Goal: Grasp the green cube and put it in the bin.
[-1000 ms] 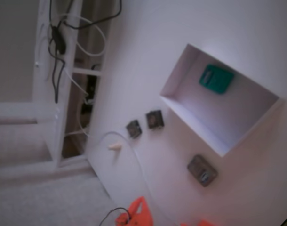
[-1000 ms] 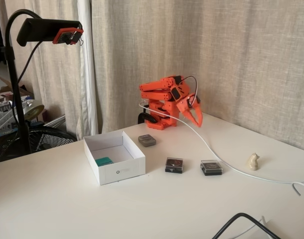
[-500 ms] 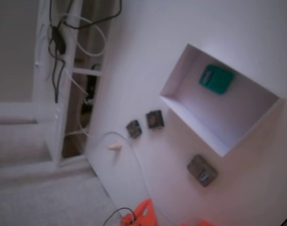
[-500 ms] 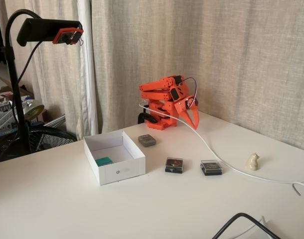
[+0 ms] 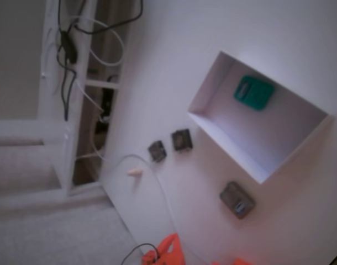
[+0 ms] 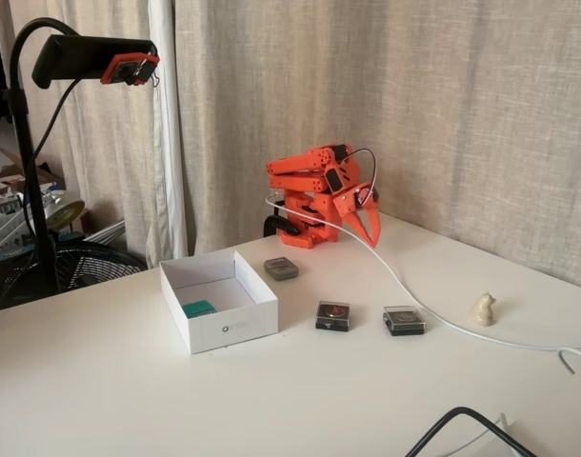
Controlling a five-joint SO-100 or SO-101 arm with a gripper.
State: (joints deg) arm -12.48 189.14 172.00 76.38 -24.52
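The green cube (image 6: 199, 308) lies inside the bin (image 6: 230, 329), in its near left corner in this fixed view. From above, the green cube (image 5: 253, 92) rests against a far wall of the white bin (image 5: 209, 84). My orange gripper (image 6: 374, 240) hangs folded by the arm's base at the back of the table, well away from the bin. Its fingers point down and look shut with nothing between them. Only an orange part of the arm (image 5: 168, 249) shows at the bottom edge in the fixed view from above.
Two dark small blocks (image 6: 333, 315) (image 6: 405, 320) and a grey one (image 6: 281, 268) lie on the white table. A white cable (image 6: 414, 295) runs across it past a small cream figure (image 6: 483, 308). A camera on a stand (image 6: 90, 57) is at the left.
Since one second ago the gripper has tucked down and in toward the arm's base and its fingers have come together. The cube stays in the bin.
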